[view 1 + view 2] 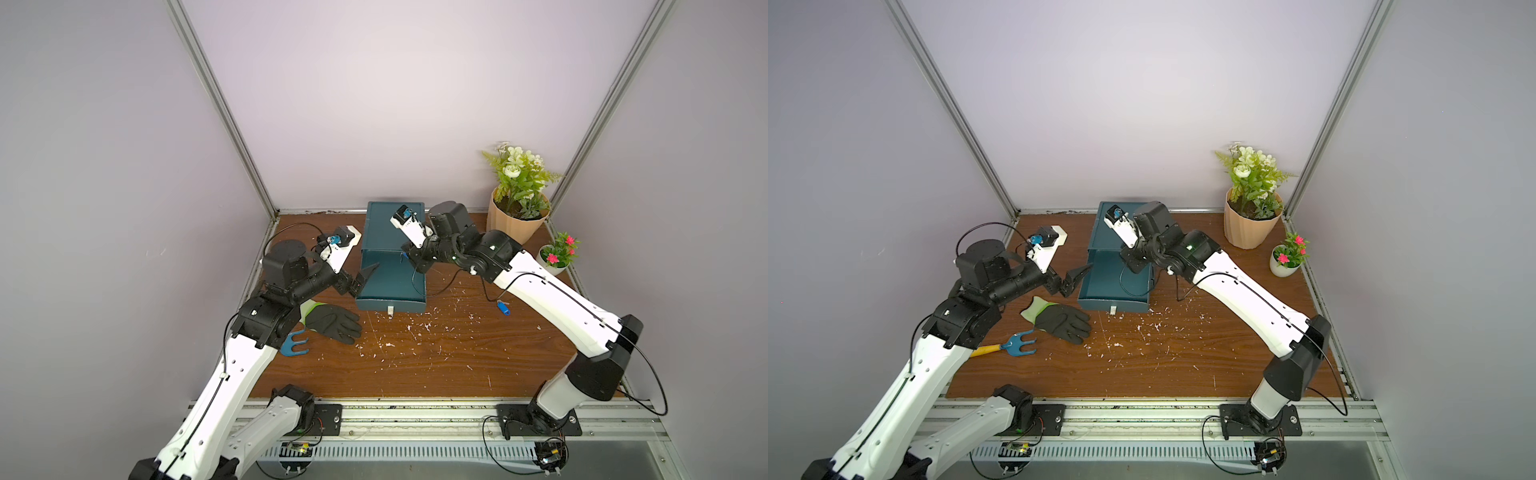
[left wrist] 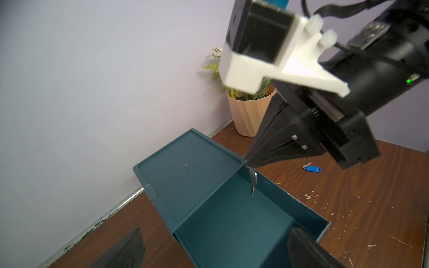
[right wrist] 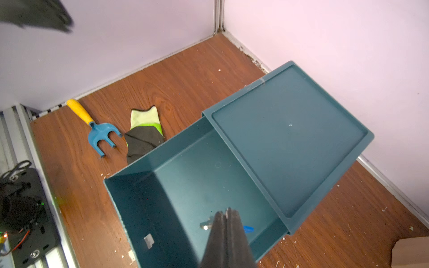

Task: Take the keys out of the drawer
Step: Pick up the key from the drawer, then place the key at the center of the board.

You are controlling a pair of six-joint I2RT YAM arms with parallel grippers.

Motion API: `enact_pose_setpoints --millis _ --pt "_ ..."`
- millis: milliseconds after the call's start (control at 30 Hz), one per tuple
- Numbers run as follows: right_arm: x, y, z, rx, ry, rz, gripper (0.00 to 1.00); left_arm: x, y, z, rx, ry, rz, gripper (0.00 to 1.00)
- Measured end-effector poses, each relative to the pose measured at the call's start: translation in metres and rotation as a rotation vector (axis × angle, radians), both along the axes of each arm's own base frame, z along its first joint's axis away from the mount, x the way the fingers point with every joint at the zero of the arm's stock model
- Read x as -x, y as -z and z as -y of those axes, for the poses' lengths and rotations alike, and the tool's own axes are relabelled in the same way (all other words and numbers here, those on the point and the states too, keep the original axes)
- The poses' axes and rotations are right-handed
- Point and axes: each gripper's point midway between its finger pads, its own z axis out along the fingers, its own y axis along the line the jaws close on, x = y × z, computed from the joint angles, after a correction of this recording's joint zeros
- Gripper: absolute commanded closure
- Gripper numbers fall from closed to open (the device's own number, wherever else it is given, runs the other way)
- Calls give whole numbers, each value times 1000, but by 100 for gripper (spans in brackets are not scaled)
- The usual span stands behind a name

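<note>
Lilac walls (image 1: 374, 104) close in a wood-grain desk (image 1: 415, 365), where a teal drawer (image 1: 390, 305) stands pulled open. Right jaws are clenched on a key (image 2: 253, 183) at its ring end. It hangs straight below their tips, long axis vertical, blade aimed at the drawer floor and seemingly clear of it, with its blue tag (image 3: 248, 229) peeping out beside them. Left jaws gape with nothing between them, just outside the drawer wall opposite the right jaws. Another blue-tagged key (image 1: 503, 307) lies on the desk, well apart, back along the right arm. By my reading, the carry need not rise first, as the blade already clears the wall.
</note>
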Motion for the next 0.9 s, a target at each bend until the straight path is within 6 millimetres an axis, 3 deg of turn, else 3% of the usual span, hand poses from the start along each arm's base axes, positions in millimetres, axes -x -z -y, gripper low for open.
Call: enact_pose_setpoints --millis 267,433,633,900 --pt "-25 -21 71 -112 188 21 100 2 3 60 -56 138 22 1" --pt "-32 -15 125 -115 315 -3 100 -2 19 101 -85 211 25 1" --pt "-26 25 176 -61 429 -80 100 -6 37 146 -99 284 26 1" --pt "-6 104 213 -17 506 -229 100 -9 43 184 -64 329 47 1"
